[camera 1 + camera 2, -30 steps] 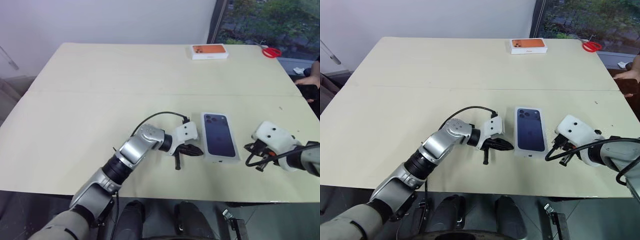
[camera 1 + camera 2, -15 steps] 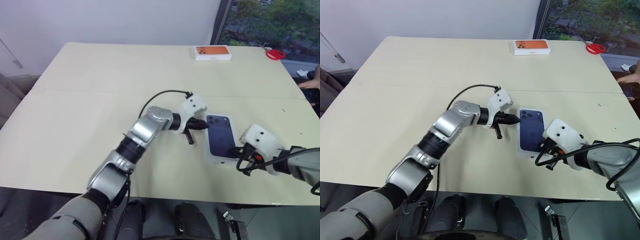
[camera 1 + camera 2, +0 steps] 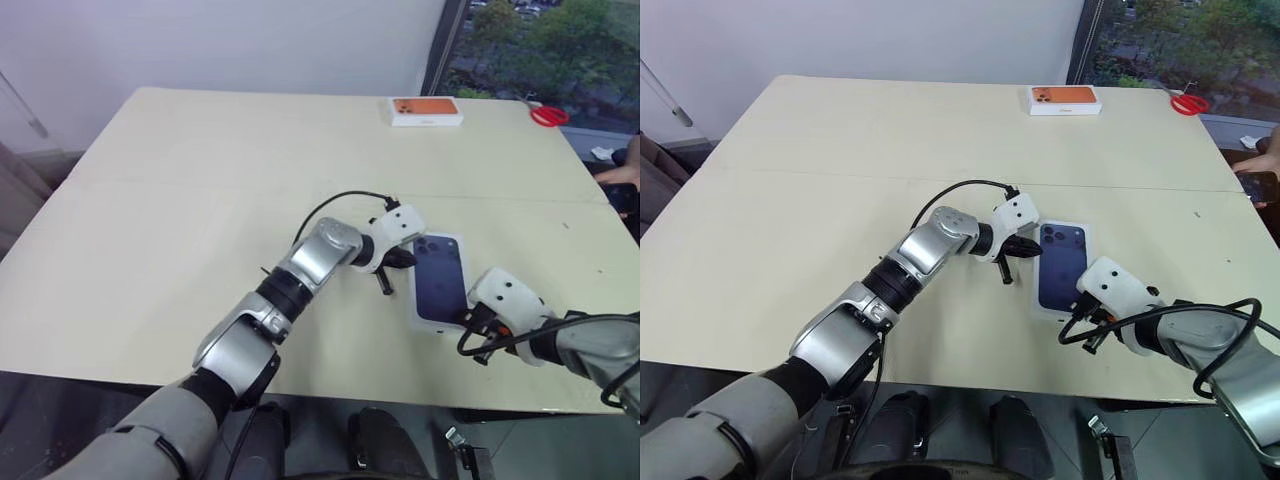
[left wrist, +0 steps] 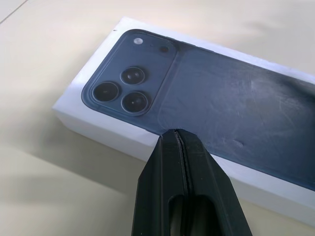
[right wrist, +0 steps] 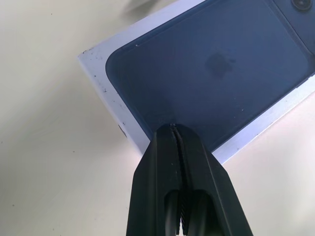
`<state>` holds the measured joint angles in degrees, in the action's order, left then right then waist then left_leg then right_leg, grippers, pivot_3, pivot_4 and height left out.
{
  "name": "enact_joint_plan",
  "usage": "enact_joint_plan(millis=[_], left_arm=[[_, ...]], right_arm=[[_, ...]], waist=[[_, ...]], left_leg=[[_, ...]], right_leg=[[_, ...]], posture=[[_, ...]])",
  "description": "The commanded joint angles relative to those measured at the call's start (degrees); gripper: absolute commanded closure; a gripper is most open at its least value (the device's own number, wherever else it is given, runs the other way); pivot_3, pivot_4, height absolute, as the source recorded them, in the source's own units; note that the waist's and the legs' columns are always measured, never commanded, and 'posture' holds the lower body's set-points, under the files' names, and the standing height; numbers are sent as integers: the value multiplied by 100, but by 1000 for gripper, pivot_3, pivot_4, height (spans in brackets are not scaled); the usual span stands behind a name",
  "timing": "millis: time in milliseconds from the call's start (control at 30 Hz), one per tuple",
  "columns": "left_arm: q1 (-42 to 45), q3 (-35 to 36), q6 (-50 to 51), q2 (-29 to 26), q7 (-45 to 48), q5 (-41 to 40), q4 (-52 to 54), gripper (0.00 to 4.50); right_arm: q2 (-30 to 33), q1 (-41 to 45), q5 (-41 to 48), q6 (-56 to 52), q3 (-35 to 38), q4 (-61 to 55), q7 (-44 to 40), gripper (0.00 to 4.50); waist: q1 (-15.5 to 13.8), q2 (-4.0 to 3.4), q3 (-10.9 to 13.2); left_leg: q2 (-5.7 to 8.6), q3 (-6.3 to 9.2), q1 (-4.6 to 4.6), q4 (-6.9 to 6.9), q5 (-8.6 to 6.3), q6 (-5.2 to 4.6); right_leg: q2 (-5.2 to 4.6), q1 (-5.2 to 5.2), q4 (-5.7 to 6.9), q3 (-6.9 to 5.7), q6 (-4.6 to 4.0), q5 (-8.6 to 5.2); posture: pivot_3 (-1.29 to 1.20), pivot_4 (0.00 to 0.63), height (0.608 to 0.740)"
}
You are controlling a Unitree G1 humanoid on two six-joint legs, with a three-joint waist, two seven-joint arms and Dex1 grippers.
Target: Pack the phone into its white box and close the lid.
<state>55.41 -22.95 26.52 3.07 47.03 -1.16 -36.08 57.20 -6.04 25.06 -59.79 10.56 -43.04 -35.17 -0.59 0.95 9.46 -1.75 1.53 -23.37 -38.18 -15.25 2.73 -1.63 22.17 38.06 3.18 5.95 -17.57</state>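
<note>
Flanking lid (image 3: 439, 291) edges, closed fingers (image 4: 178, 147), bare table (image 3: 180, 210)

Ahead of me stretched the pale cream bench (image 3: 180, 200), crossed from side to side by a thin seam about halfway back. Near its far edge lay a white box with an orange picture (image 3: 426, 110), flat and well apart from everything else. Off to my right of that box, at the bench's far corner, lay a pair of red-handled scissors (image 3: 545, 114). A plain light wall stood behind the bench, and to my right of it a dark-framed window showed green foliage outside. At my right margin a person's hand (image 3: 618, 176) showed beside the bench
</note>
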Motion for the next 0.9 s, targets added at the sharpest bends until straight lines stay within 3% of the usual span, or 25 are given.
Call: enact_joint_plan(millis=[33,233,333,500,667,900], left_arm=[[-180,629,-252,-225,-77,-338,619,4500],[-954,1530,-242,-1187,75,-935,2228,4500],[-1556,1970,-209,-1933,70,-1036,2866,4500],[-2648,2906,-330,-3144,-157,-1090,3161,4500],[-3518,3619,-402,-3852,-156,-1241,3307,4500],[-4101,4430,-242,-4318,-215,-1658,3311,4500]], right_arm=[[-212,320,38,164,228,55,86,4433],[-804,998,-432,1171,434,603,567,4433],[-1158,1375,-468,1440,327,1148,673,4433],[-1677,1939,-268,1824,343,2047,519,4433],[-1789,2077,-266,2105,320,2592,317,4433],[-1615,1957,-178,2362,369,2947,-185,4433]], waist=[[42,-4,4],[141,-18,5],[128,-20,3],[151,-22,6],[84,-23,8],[134,-23,8]], left_leg=[[-1,-2,-2,2,0,0],[-8,0,-3,17,2,3],[-8,-2,-2,16,2,3],[-11,0,-2,19,3,4],[-6,-3,-6,16,2,4],[-8,-4,-6,17,2,4]], right_leg=[[0,8,4,3,0,0],[5,27,14,11,-1,0],[3,23,12,9,-1,0],[2,31,17,14,-2,1],[-14,22,8,3,-1,0],[-12,25,10,1,-2,0]], posture=[[0,150,732],[0,150,732],[0,150,732],[0,150,732],[0,150,732],[0,150,732]])
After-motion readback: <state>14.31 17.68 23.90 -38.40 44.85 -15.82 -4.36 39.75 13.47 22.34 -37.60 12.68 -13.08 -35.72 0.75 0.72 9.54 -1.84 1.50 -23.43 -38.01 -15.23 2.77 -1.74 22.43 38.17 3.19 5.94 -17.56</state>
